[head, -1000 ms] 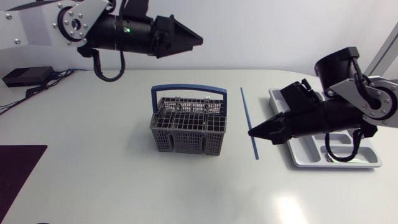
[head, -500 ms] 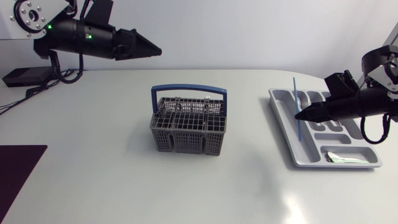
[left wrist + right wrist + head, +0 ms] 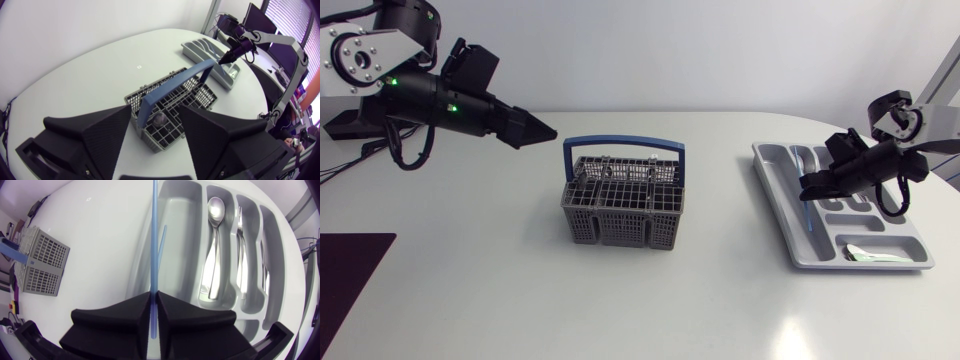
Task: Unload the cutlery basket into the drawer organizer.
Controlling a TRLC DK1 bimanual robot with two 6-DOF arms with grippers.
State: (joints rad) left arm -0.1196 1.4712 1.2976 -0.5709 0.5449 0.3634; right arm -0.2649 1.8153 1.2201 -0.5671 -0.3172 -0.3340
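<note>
The white, smooth worktop [image 3: 520, 290] has a rounded outline and a slight sheen. The left arm comes in over its far left corner, silver links ending in the matte black left gripper [image 3: 548, 134]. Its two broad wedge fingers stand well apart with nothing between them, and it hangs above the worktop to the left of the basket. Near the middle of the worktop stands the cutlery basket [image 3: 623, 205], a boxy grey plastic lattice with a gridded top and an arched blue handle [image 3: 623, 143]. Something rounded and metallic shows inside it, though I cannot tell what. Near the right edge lies the drawer organizer [image 3: 772, 195], a shallow grey moulded tray divided into long troughs. The right gripper [image 3: 154, 294] hovers over the organizer's left side, its fingers pinched tight on a thin blue stick [image 3: 152, 230] that runs straight ahead of them above the long left trough. A shiny steel spoon [image 3: 215, 207] lies in the neighbouring trough. A dark mat [image 3: 348, 275] covers the near left corner.
</note>
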